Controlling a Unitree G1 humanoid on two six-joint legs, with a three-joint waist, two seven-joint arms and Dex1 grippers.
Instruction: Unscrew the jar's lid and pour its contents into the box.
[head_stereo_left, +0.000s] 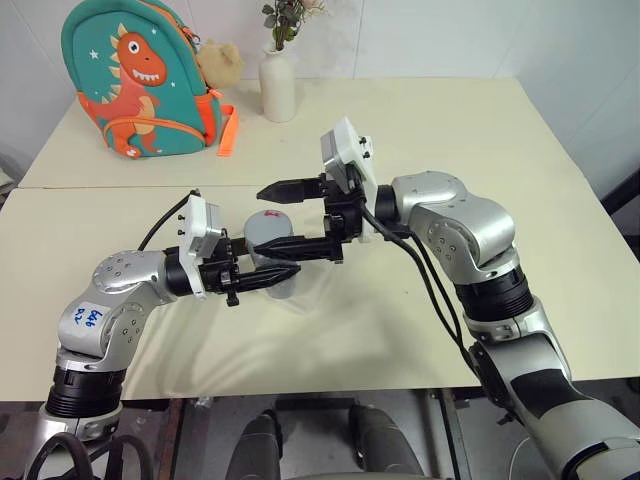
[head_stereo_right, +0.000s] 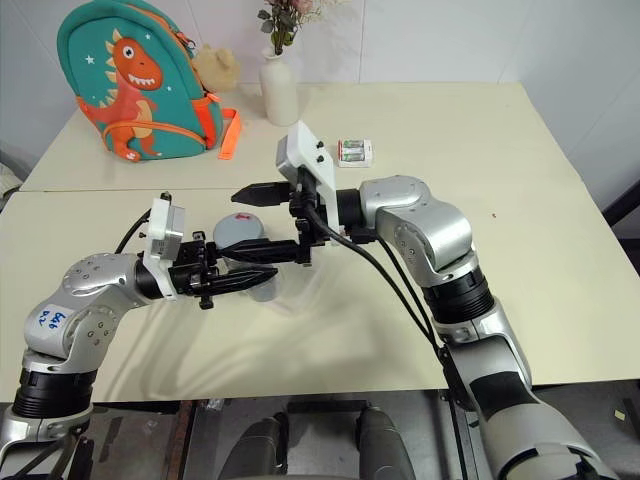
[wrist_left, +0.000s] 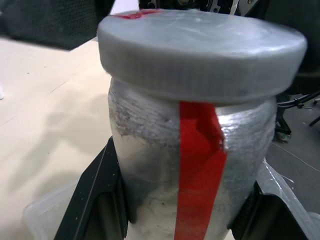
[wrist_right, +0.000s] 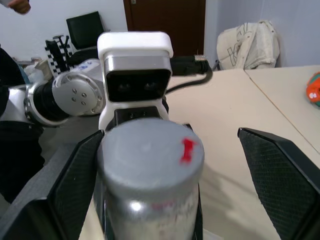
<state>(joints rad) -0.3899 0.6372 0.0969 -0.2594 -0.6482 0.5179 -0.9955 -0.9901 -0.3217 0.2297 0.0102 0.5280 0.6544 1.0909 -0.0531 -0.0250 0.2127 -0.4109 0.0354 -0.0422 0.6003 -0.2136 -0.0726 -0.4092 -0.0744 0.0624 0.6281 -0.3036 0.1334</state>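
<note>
My left gripper (head_stereo_left: 280, 262) is shut on the jar (wrist_left: 190, 170), a silvery jar with a red tape stripe, and holds it upright over the table. The grey lid (head_stereo_left: 265, 222) sits on the jar and carries a small red mark. From the right, my right gripper (head_stereo_left: 265, 220) reaches in level, open, with one finger (wrist_right: 75, 180) close beside the lid and the other finger (wrist_right: 280, 170) well apart from it. Below the jar, the clear box (wrist_left: 42, 215) shows at its corner. The contents are hidden inside the jar.
A dinosaur backpack (head_stereo_left: 140, 80) with a plush toy and a white vase (head_stereo_left: 277, 85) of flowers stand at the back left of the table. A green-white packet (head_stereo_right: 354, 151) lies behind my right arm. Bare tabletop (head_stereo_left: 520, 160) stretches to the right.
</note>
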